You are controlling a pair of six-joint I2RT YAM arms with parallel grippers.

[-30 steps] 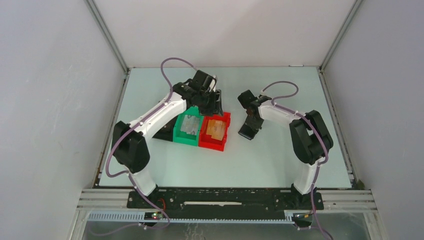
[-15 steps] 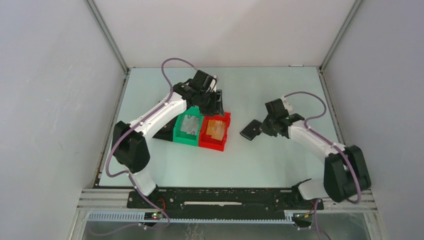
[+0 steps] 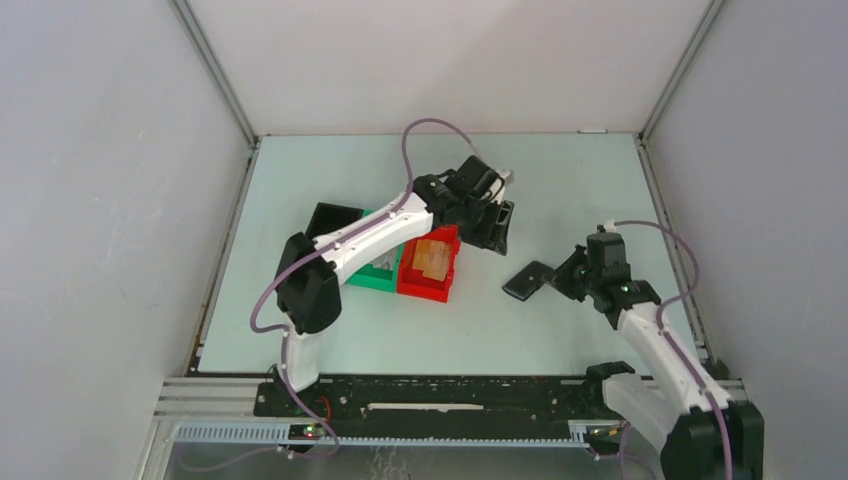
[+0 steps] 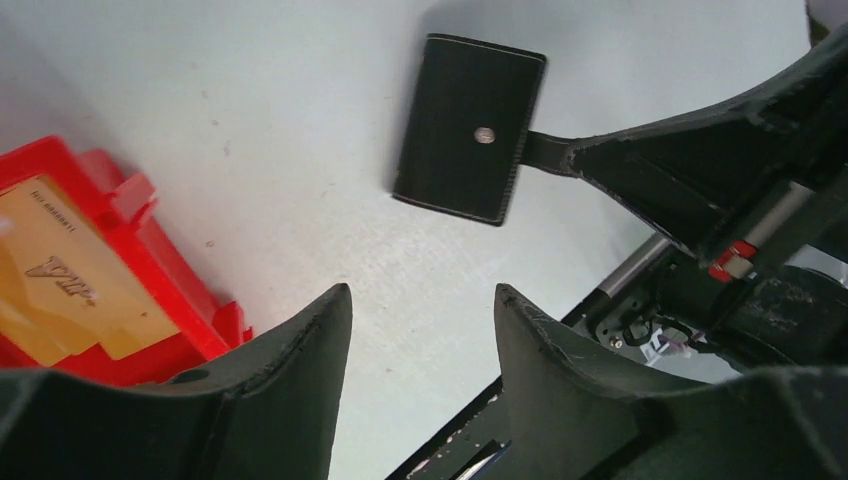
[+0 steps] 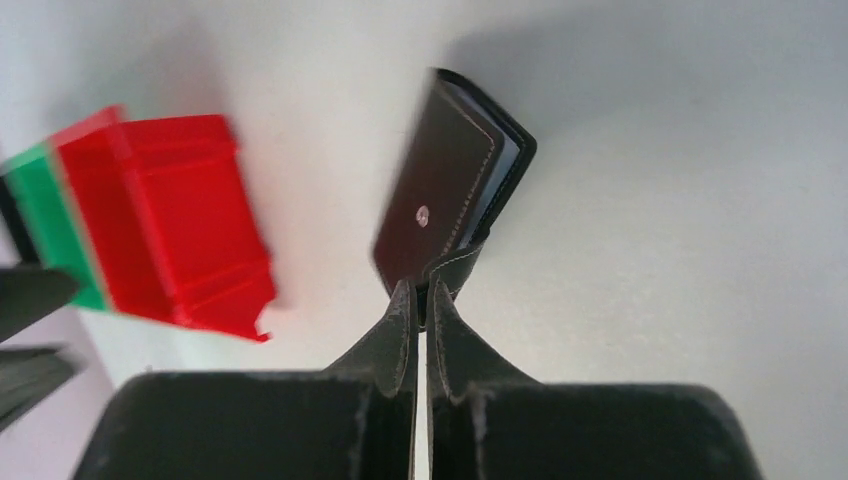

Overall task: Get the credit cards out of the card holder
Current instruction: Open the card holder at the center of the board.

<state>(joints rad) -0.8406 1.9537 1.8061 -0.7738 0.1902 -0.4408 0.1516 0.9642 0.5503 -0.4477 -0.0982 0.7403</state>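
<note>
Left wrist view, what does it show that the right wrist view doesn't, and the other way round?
Only the left wrist: an orange card in the red bin. Only the right wrist: the green bin, and pale cards in the open edge of the wallet. Both: the wallet pinched by the right end effector, the red bin, the table.
</note>
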